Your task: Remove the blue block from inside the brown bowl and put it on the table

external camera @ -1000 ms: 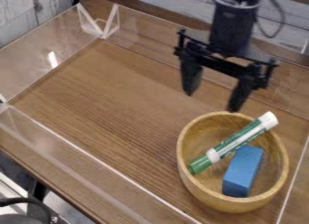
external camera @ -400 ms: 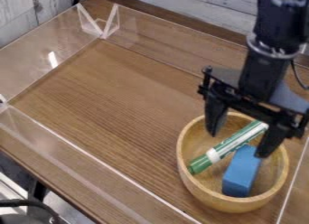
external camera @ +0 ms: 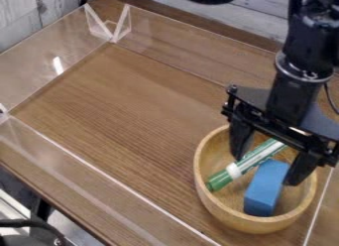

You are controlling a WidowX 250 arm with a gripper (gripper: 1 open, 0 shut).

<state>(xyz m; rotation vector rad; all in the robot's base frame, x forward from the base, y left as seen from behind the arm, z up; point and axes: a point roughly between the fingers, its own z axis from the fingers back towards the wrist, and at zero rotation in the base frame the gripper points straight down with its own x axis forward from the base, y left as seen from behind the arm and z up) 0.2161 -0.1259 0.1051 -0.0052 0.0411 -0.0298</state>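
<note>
One brown bowl point(external camera: 212, 195) sat on the desk point(external camera: 119, 101) near its front right corner, and it held two things: one blue block point(external camera: 269, 186) and one green-and-white marker point(external camera: 252, 161). The block lay in the right half of the bowl, just beside the marker, which lay slanted from the bowl's left side up toward the far rim. One black gripper point(external camera: 273, 160) hung over the bowl, pointing down, its two fingers point(external camera: 243, 141) spread wide and released, grasping nothing. One finger stood over the marker and the other above the block's right side. Clear low walls point(external camera: 54, 61) bordered the desk.
</note>
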